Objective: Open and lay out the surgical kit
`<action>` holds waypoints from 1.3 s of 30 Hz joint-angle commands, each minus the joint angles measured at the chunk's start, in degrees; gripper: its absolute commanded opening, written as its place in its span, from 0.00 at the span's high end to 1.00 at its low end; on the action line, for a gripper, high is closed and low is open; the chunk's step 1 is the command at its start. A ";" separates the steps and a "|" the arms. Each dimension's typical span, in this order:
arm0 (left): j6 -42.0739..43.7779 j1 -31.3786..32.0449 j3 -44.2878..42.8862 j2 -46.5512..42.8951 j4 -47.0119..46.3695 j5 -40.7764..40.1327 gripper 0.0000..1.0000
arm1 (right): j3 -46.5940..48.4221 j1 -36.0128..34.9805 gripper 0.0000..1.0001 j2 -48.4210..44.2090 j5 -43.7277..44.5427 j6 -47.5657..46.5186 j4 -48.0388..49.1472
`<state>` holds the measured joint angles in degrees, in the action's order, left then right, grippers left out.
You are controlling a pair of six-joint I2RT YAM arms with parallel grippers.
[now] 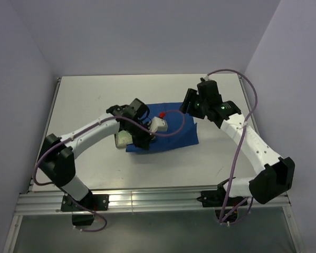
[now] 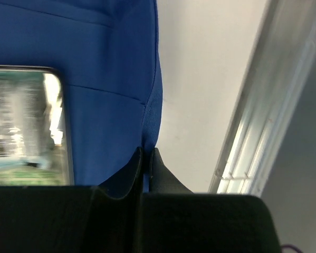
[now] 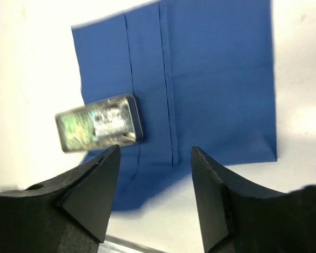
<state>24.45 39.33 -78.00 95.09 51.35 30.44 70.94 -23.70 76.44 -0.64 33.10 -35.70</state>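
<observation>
The royal-blue cloth wrap lies partly unfolded in the middle of the table. The small steel tray sits at its left end, and it also shows in the left wrist view and the right wrist view, with blurred whitish-green contents. My left gripper is shut on the cloth's edge, pinched between the fingertips. My right gripper hovers open and empty over the cloth's far right corner. Scissors and tweezers are hidden.
The aluminium rail runs along the table's near edge and shows in the left wrist view. Walls close in the table on the left, back and right. A purple cable loops over the cloth.
</observation>
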 commanded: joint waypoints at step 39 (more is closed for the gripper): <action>-23.66 -30.45 10.85 -10.45 -14.08 -9.70 0.32 | 19.49 -16.11 0.57 37.19 1.09 6.01 -1.83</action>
<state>2.66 9.13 -67.81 87.44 38.81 18.90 86.26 -39.66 112.64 -0.45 38.13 -36.67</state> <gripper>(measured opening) 0.681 0.434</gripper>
